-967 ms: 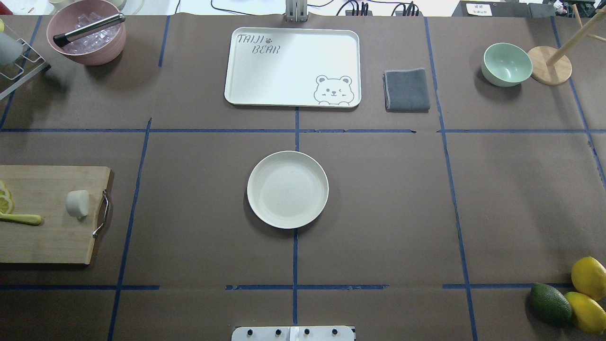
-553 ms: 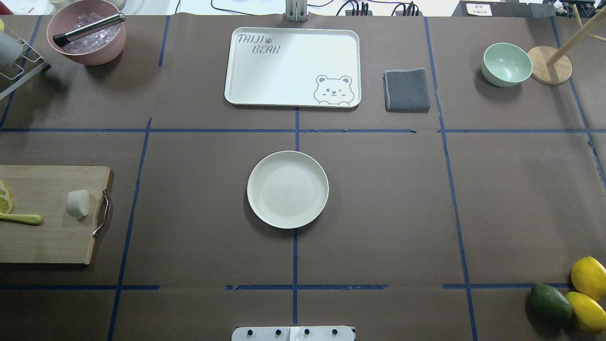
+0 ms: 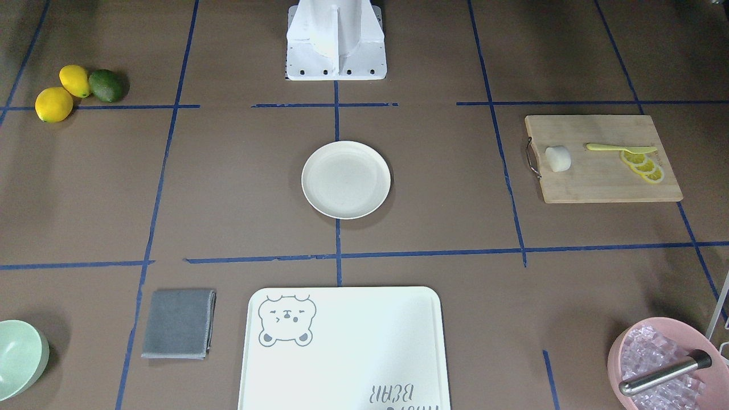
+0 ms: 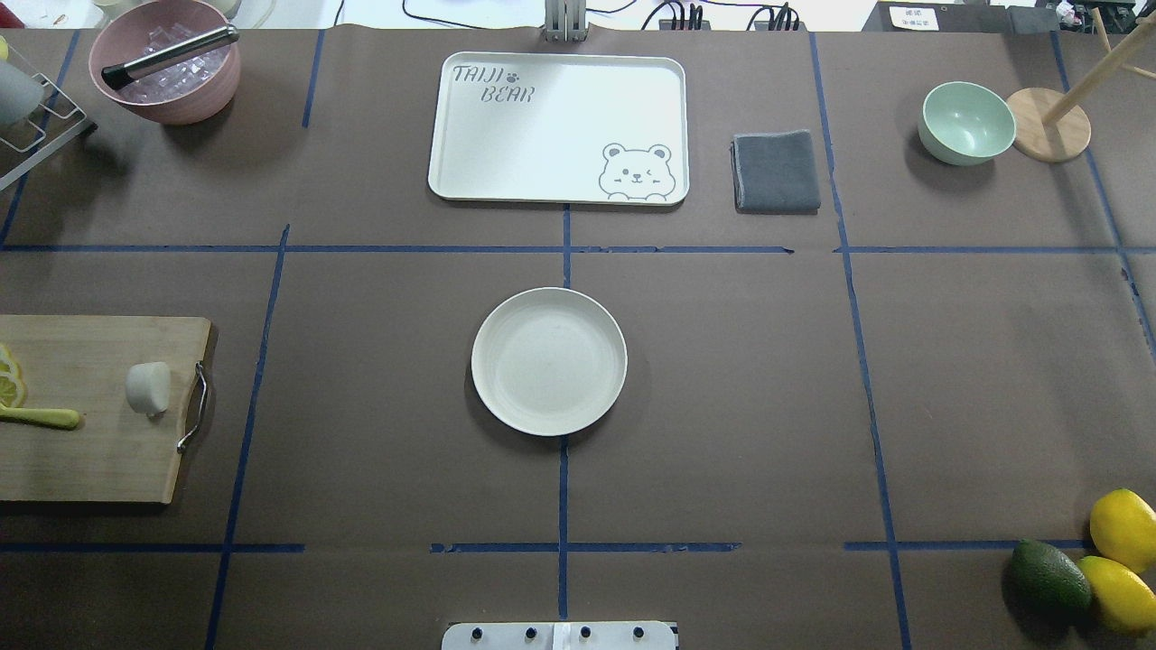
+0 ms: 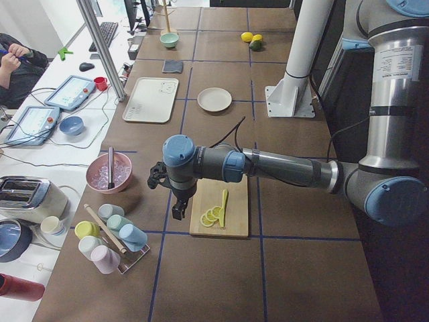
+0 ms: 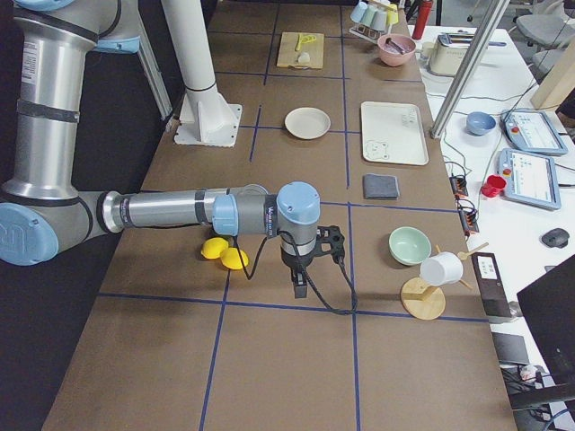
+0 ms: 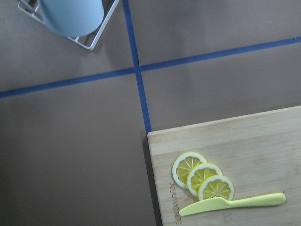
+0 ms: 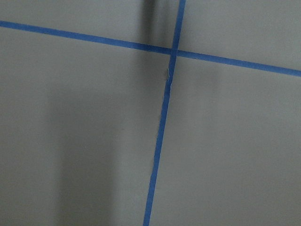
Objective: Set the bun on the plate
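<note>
- You cannot tell from these views whether the left fingers [image 5: 176, 213] are released or clenched. They are hanging over the tabletop [image 4: 722, 406] at a corner of the board [image 4: 90, 451], and the bun is not in them. If you are sending them down clenched, they are likely to be knocking the bun rather than straddling it.
- The right fingers [image 6: 299, 289] are hovering near the lemons [image 6: 216, 249], well apart from the task's things. Their state is just as unreadable. They are posing little risk unless you are bringing both arms toward the centre.
- The bun [image 4: 148, 388] is sitting on the board just beside the metal handle [image 4: 194, 406], outside the left wrist view, so you are approaching half blind.
- The slices [image 7: 202, 176] and the knife [image 7: 233, 203] are lying between the left fingers and the bun, so a low sweep is risking dragging them along.
- The bun is looking smooth and rounded. By my judgement a shallow or off-centre pinch is risking squirting it out, and a hard one squashing it.
- The cup rack [image 5: 110, 231] is standing near the left fingers, so a wide swing is risking clipping it.
- The plate [image 4: 548, 361] is lying well apart at the centre. Releasing over its raised rim is risking the bun rolling onto the tabletop.
</note>
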Robot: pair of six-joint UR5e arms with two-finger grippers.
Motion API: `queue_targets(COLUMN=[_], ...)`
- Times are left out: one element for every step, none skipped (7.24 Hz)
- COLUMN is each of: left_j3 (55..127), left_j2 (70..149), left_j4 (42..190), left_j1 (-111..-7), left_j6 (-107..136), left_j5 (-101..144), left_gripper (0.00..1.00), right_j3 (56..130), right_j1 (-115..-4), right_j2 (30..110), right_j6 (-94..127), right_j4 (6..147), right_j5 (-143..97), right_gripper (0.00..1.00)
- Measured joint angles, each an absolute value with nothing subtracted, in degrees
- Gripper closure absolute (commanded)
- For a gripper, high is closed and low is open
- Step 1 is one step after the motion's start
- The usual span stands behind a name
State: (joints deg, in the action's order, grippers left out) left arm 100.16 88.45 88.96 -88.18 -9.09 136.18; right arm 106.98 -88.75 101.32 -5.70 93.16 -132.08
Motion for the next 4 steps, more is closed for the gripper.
queue_targets(left_j3=[100.2, 101.0, 101.8, 102.5], left_j2=[88.8, 88.6, 87.9, 87.1], left_j4=[90.4, 92.9, 97.2, 101.8], left_j1=[-87.6, -85.3, -81.4, -76.7], left_j6=[-7.5, -3.4, 2.7, 11.0], left_j5=[136.7, 137.6, 137.9, 137.3], left_gripper=[0.0, 0.0, 0.0, 0.0], right_j3=[106.6, 106.2, 106.1, 106.1], right_j1=[-88.8, -88.8, -88.8, -88.8], right_j2=[101.3, 101.3, 101.4, 101.4], right_j6=[-5.7, -5.8, -5.7, -5.7], right_j4=[93.1, 93.1, 93.1, 93.1], right_j5=[-132.1, -132.2, -132.2, -132.2], right_gripper=[0.0, 0.0, 0.0, 0.0])
